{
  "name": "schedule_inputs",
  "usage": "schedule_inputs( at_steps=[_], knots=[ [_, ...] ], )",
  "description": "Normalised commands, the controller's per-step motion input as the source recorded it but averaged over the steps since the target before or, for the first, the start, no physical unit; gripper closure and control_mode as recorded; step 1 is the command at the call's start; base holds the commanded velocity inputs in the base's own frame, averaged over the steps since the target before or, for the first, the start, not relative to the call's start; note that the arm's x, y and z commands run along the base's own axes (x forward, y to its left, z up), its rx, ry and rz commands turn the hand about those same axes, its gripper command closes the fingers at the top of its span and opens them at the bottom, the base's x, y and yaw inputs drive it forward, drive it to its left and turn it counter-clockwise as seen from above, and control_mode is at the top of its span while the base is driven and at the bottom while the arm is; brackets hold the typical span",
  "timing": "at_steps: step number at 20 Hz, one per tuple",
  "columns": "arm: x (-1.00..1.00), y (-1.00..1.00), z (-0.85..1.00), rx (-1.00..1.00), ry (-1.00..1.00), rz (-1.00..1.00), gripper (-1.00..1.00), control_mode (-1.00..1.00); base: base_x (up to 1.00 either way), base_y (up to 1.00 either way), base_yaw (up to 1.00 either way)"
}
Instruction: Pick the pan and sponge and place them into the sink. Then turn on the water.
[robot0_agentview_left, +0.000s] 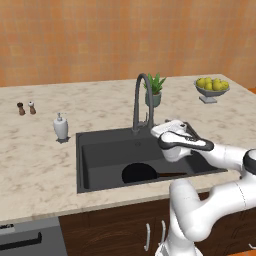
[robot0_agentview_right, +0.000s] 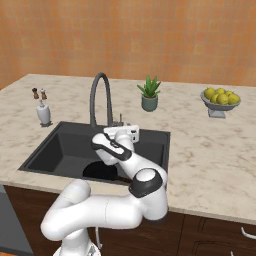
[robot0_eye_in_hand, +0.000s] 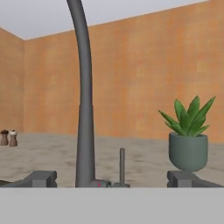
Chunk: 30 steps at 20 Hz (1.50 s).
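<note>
The hand (robot0_eye_in_hand: 112, 179) is spread wide near the faucet's lever (robot0_eye_in_hand: 122, 166); it may slip past and miss.

1 pan (robot0_agentview_left: 138, 173), 1 sink (robot0_agentview_left: 100, 156), 1 faucet (robot0_agentview_left: 139, 100), 2 shakers (robot0_agentview_left: 26, 108).

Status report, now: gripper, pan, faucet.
Two-finger gripper open, empty, level with tall grey gooseneck faucet and its small side lever. Round black frying pan lies in dark grey sink. Lever path looks clear.

Kitchen, marble-look counter (robot0_agentview_left: 35, 165), dark sink (robot0_agentview_left: 100, 150) with gooseneck faucet (robot0_agentview_left: 140, 95), wood cabinets (robot0_agentview_left: 110, 232), probably a dishwasher (robot0_agentview_left: 30, 240)
</note>
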Motion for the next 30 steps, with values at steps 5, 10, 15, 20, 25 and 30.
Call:
schedule_inputs(
  at_steps=[5, 10, 15, 20, 25, 30],
  knots=[
    [0.05, -0.01, -0.31, 0.00, 0.00, -0.04, -1.00, -1.00, 0.00, 0.00, 0.00],
    [0.24, 0.00, -0.03, 0.00, 0.00, -0.02, -1.00, -1.00, 0.00, 0.00, 0.00],
    [0.32, 0.00, -0.02, 0.00, 0.00, -0.08, -1.00, -1.00, 0.00, 0.00, 0.00],
    [0.20, 0.04, 0.00, 0.00, 0.00, -0.07, -1.00, -1.00, 0.00, 0.00, 0.00],
    [0.17, 0.12, 0.00, 0.00, 0.00, -0.07, -1.00, -1.00, 0.00, 0.00, 0.00],
    [0.05, 0.27, 0.00, 0.00, 0.00, -0.09, -1.00, -1.00, 0.00, 0.00, 0.00]
  ],
)
